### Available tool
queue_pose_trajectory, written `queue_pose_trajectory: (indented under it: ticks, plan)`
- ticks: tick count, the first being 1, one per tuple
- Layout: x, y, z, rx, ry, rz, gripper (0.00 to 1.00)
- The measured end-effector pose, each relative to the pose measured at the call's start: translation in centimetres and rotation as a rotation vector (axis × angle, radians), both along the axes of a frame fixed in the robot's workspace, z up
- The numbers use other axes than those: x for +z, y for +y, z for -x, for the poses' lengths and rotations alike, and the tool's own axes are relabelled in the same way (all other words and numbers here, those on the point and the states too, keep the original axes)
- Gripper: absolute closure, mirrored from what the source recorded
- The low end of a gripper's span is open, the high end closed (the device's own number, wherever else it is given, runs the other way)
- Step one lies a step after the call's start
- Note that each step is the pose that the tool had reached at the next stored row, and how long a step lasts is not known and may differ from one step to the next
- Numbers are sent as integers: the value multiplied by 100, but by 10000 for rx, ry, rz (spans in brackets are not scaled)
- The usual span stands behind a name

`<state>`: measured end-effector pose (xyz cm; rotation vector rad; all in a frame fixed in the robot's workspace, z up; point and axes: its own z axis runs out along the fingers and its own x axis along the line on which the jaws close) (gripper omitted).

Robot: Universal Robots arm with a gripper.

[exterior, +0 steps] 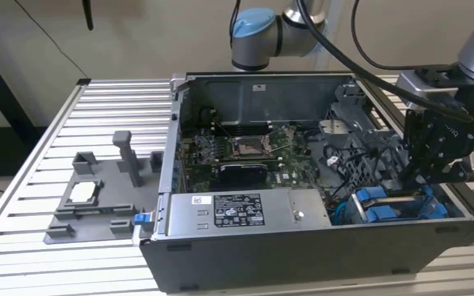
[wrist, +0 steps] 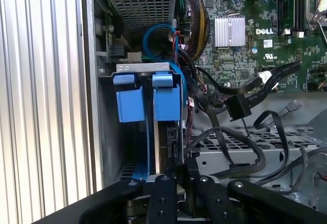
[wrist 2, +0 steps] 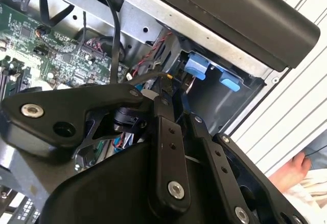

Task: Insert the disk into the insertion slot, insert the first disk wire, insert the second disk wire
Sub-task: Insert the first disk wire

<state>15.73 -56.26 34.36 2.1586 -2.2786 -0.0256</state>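
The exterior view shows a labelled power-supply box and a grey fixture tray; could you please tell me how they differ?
The power-supply box sits inside the open computer case; the fixture tray lies outside it on the slatted table, toward the exterior view's left. The power-supply box is a closed, labelled metal block; the fixture tray is a flat open base with upright posts. Both are grey.

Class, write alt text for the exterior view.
The robot's black pincer reaches into an open computer case by the blue-fitted drive cage at the exterior view's right. A grey fixture tray sits outside, at the exterior view's left.
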Motion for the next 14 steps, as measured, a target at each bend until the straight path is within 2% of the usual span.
queue_pose_trajectory:
  ticks: [7,11,14]
  plan:
    - [0,-8,0,-36,96,-4,81]
    - [-6,-14,-7,-35,114,-10,81]
    - [-13,-15,-19,-35,116,-64,81]
